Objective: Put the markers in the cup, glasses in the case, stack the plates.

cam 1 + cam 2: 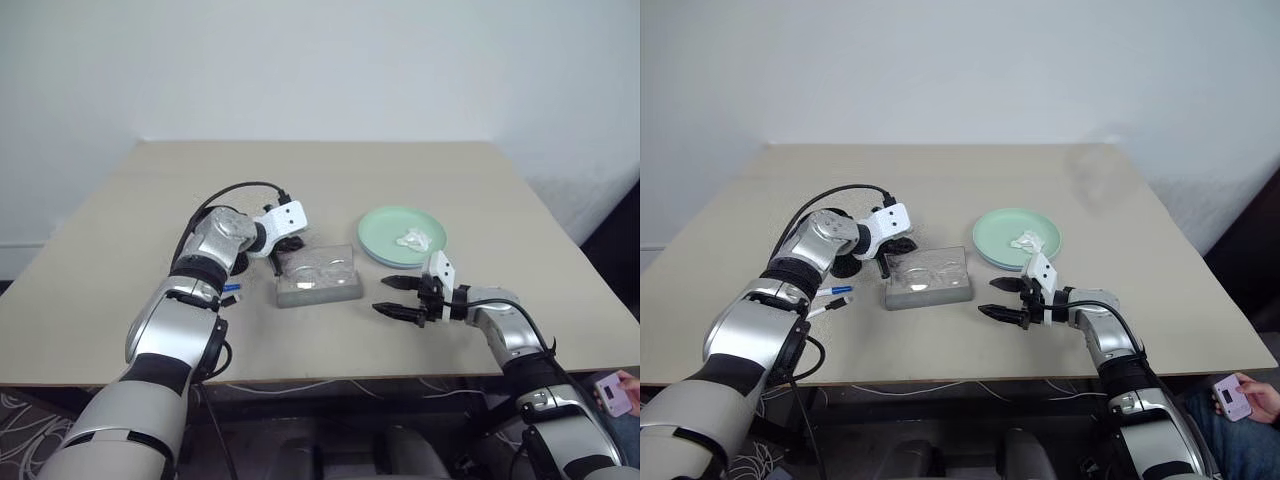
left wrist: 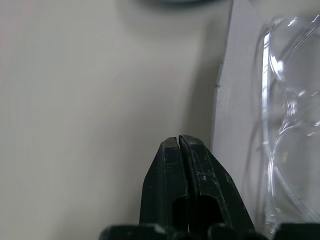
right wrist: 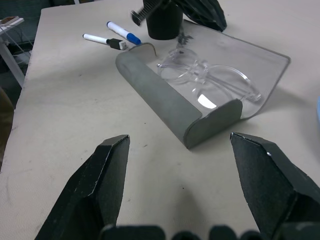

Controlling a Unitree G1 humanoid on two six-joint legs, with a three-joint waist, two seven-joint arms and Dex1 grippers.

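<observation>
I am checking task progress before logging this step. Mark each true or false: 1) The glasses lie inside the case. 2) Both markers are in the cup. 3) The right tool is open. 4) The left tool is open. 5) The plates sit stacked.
1) True: the glasses lie inside the case.
2) False: both markers lie on the table beside the cup.
3) True: the right tool is open.
4) False: the left tool is shut.
5) True: the plates sit stacked.

Even, soft indoor light; faint shadows, close wrist view slightly blurred.
</observation>
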